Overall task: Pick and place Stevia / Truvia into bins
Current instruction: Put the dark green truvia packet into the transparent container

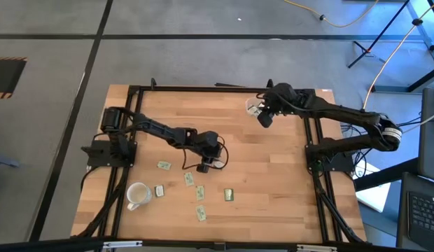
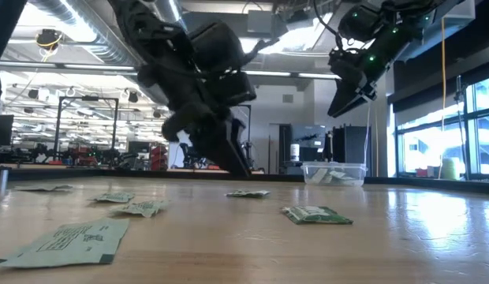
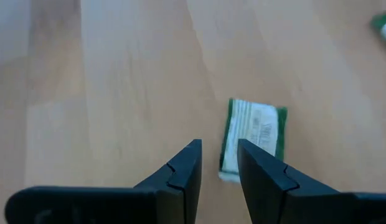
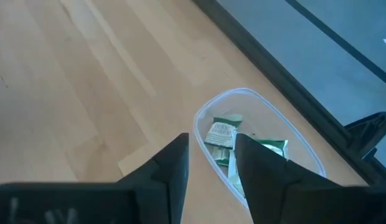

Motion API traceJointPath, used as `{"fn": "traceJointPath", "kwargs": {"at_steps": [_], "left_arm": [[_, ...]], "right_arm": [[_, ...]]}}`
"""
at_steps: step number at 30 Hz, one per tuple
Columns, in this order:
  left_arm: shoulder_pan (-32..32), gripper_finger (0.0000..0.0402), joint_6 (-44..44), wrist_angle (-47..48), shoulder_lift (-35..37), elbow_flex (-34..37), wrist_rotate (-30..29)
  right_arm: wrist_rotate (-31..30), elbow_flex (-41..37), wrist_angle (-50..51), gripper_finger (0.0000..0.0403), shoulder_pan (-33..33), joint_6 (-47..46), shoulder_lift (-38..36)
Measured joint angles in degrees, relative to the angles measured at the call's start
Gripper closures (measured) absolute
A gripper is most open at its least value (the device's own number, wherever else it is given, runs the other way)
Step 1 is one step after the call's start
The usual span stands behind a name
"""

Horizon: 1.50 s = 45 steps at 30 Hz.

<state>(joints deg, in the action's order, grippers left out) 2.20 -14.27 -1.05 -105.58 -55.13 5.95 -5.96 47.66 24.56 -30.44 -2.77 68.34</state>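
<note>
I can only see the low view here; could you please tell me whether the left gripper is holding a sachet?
Observer: No. Its wrist view shows the left gripper open and empty, with one sachet lying on the wood just ahead of it.
Operator: Thank you. Is the right gripper carrying one?
Observer: No. The right gripper is open and empty, hovering above the clear tub.
Operator: Is anything in that tub?
Observer: Yes, the right wrist view shows several packets lying inside it.
</note>
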Motion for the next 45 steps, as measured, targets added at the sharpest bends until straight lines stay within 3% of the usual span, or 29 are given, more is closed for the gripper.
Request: {"fn": "traceJointPath", "kwargs": {"at_steps": [18, 36, 42, 45], "left_arm": [[-1.0, 0.0307, -1.32, 2.55, -2.15, -0.13, -2.15], [2.33, 0.0396, 5.24, 12.25, -1.83, -0.37, -5.8], [2.42, 0.0399, 3.11, 12.89, -1.86, -1.0, -5.03], [2.44, 0.0399, 2.11, 13.87, -1.99, -2.07, -4.91]], "right_arm": [[0.0, 0.0, 0.04, 0.0269, 0.0, -0.02, 0.0], [-0.02, 0.0, 0.1, 0.0269, 0.0, 0.03, 0.0], [0.18, 0.0, 0.02, 0.0269, 0.03, -0.08, 0.0], [3.86, 0.0, -0.89, 0.0269, 0.75, 1.77, 0.0]]}}
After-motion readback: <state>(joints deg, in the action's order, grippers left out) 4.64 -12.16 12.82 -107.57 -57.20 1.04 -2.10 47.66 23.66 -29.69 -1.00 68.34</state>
